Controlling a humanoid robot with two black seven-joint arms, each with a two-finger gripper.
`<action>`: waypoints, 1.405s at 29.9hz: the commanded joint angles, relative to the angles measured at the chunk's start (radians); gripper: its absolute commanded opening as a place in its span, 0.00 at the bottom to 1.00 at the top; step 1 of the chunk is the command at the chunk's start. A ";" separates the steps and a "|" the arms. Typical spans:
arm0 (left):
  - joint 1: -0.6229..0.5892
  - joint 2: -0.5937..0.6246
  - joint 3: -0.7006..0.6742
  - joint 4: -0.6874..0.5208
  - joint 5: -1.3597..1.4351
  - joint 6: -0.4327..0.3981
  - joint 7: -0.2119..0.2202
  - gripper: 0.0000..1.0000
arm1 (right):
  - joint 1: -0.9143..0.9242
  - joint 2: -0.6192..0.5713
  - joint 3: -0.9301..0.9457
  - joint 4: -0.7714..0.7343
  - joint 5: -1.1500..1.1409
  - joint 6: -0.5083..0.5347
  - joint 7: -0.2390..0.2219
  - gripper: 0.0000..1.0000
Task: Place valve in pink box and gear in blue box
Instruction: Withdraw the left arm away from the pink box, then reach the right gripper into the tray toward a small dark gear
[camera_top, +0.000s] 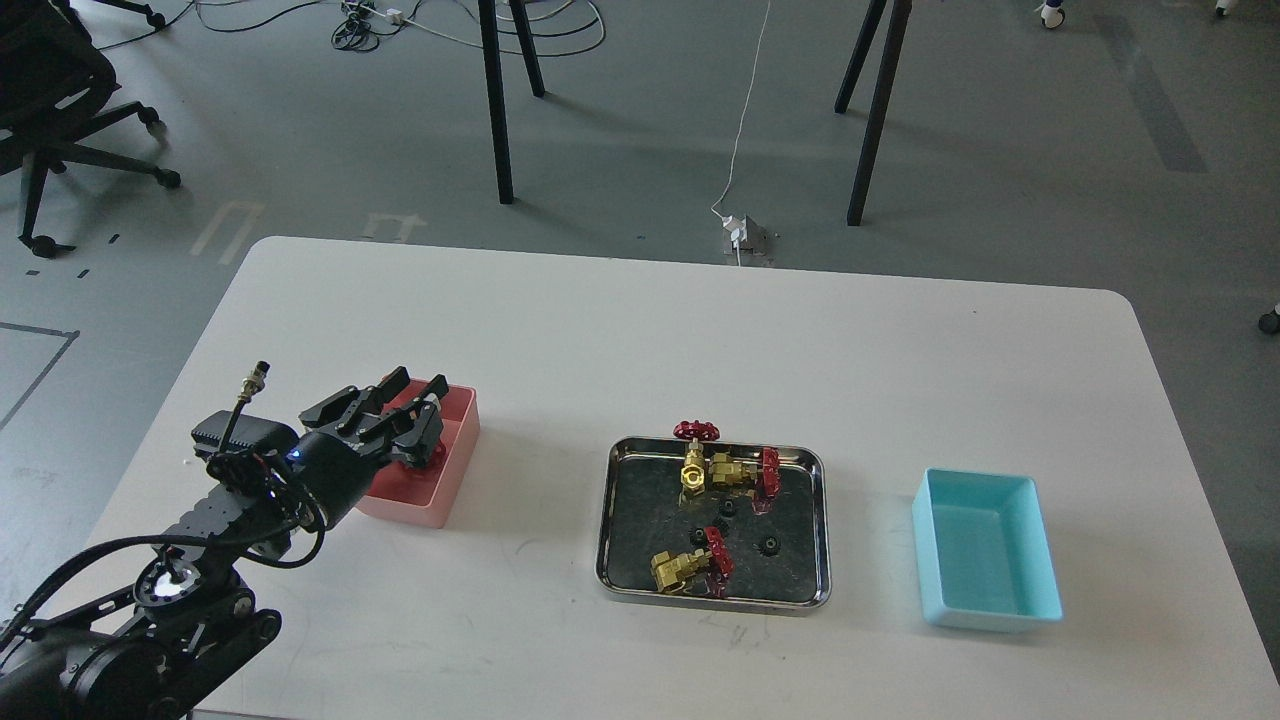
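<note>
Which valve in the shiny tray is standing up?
The valve at the tray's back edge: its red wheel points up. The other two lie sideways.

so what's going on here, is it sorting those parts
Yes, sorting. The left claw is over the pink box, with something red just under it, probably a valve. It is already released: the claw is open. Three valves and a few small black gears lie in the steel tray. The blue box is empty. No right arm shows.

Black jointed left arm (180, 590), looped black cables, small blue light, brass-tipped connector, two-fingered left gripper (415, 395).
</note>
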 joint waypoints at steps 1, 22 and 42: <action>-0.067 0.016 -0.001 -0.001 -0.153 -0.002 0.000 1.00 | 0.000 0.001 0.000 0.004 -0.001 0.000 -0.001 0.99; -0.765 0.248 -0.159 0.105 -1.190 -0.390 0.060 1.00 | -0.233 -0.068 -0.245 0.751 -1.164 0.282 0.114 0.98; -0.836 0.282 -0.169 0.123 -1.192 -0.355 0.050 1.00 | -0.439 0.385 -0.402 0.525 -1.667 0.282 0.129 0.92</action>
